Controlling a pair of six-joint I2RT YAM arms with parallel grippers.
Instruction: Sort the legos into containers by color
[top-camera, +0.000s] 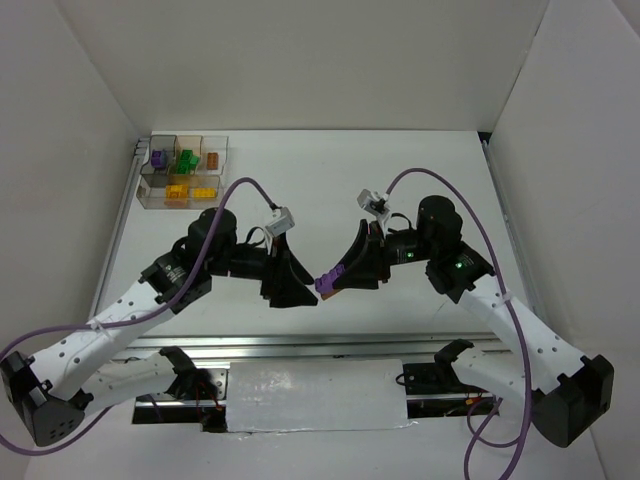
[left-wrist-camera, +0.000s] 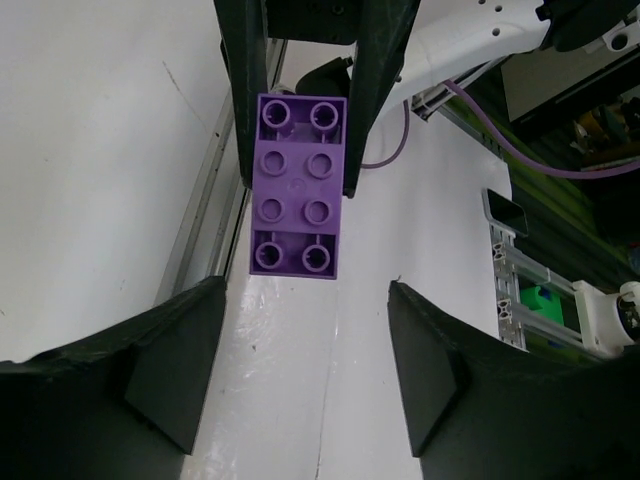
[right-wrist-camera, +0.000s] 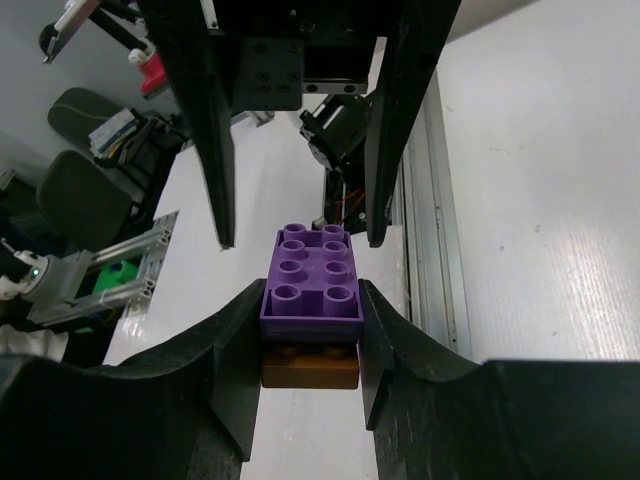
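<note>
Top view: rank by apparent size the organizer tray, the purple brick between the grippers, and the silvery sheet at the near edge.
1. silvery sheet
2. organizer tray
3. purple brick, clearly smallest though raised nearer the camera

Purple two-by-four brick (right-wrist-camera: 310, 280), studded face showing, stacked on a brown brick (right-wrist-camera: 310, 368), gripped between the right pincer's (right-wrist-camera: 310, 305) fingers above the surface, clear organizer tray (top-camera: 190, 137) at the far left, holding purple piece (top-camera: 157, 158), green pieces (top-camera: 186, 158), orange piece (top-camera: 212, 160), yellow pieces (top-camera: 178, 190) in separate cells
</note>
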